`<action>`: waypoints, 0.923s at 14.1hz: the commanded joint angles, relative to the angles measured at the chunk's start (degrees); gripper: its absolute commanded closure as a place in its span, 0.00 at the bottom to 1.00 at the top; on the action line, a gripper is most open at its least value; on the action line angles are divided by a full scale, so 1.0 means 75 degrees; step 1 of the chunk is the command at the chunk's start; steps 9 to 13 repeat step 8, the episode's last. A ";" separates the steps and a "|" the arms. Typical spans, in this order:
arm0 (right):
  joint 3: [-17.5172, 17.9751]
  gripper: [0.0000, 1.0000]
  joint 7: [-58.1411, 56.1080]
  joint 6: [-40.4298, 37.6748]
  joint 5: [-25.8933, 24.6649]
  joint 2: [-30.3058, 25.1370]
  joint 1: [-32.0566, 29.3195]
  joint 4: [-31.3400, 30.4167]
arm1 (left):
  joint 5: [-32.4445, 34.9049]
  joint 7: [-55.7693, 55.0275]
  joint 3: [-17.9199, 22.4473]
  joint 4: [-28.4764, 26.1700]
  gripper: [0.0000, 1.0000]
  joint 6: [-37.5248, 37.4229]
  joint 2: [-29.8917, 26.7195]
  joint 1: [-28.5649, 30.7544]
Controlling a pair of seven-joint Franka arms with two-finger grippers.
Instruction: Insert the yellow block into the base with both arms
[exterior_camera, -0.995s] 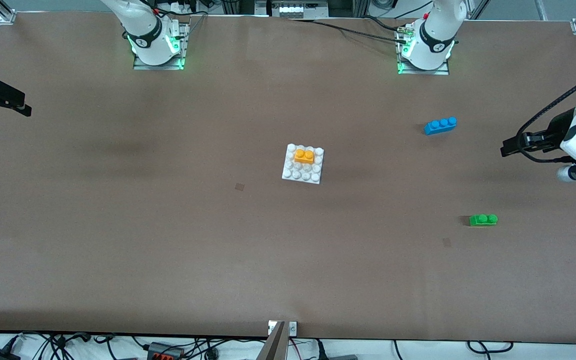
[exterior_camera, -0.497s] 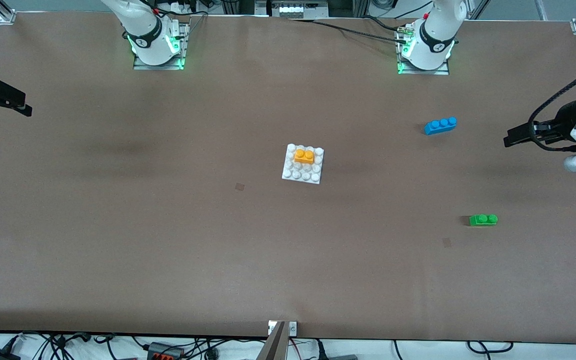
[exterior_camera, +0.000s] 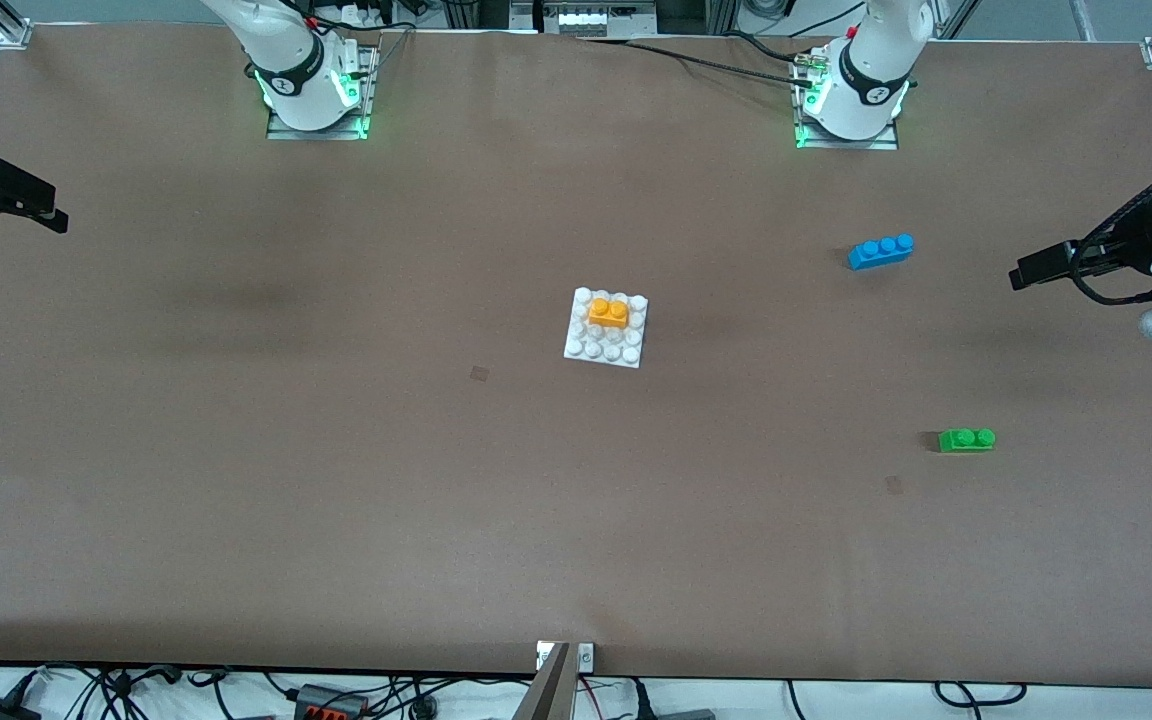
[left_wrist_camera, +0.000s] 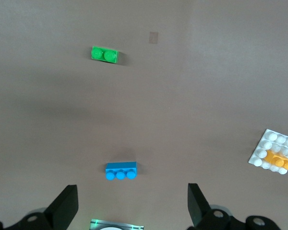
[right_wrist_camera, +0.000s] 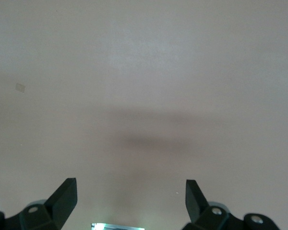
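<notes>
Near the middle of the brown table (exterior_camera: 336, 480): the white base (exterior_camera: 606, 328) lying flat, with the yellow block (exterior_camera: 608, 313) seated on its studs, in the rows farther from the front camera, both block studs pointing up. Around the base only bare table surface on every edge, nothing touching it. Toward the left arm's end from the base, and well apart from it: the blue three-stud brick (exterior_camera: 880, 250), a little farther from the front camera than the base, and the green two-stud brick (exterior_camera: 966, 439), nearer to the front camera than the base. Between these two bricks, open table.

Well away from the base, over the table edge at the left arm's end: the left gripper (exterior_camera: 1031, 271), up in the air, fingers (left_wrist_camera: 65, 206) spread wide and holding nothing. Seen from the left wrist view: blue brick (left_wrist_camera: 121, 171), green brick (left_wrist_camera: 104, 54), and base (left_wrist_camera: 268, 148) with yellow block (left_wrist_camera: 279, 160), all lying apart from each other.

Even farther from the base, over the table edge at the right arm's end: the right gripper (exterior_camera: 36, 208), also raised, fingers (right_wrist_camera: 65, 199) spread wide and empty, only bare table under it.
</notes>
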 commanded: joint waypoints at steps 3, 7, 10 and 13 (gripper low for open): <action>0.0018 0.00 0.0102 -0.0008 0.0101 -0.0002 -0.0040 0.0063 | -0.0234 -0.0011 0.0011 0.0062 0.00 -0.0002 -0.0038 0.0052; 0.0018 0.00 0.0102 -0.0008 0.0101 -0.0002 -0.0040 0.0063 | -0.0246 0.0001 0.0011 0.0085 0.00 0.0034 -0.0014 0.0110; 0.0018 0.00 0.0102 -0.0008 0.0089 -0.0002 -0.0040 0.0063 | -0.0304 0.0001 0.0011 0.0085 0.00 0.0034 -0.0026 0.0110; 0.0018 0.00 0.0102 -0.0008 0.0089 -0.0002 -0.0040 0.0063 | -0.0304 0.0001 0.0011 0.0085 0.00 0.0034 -0.0026 0.0110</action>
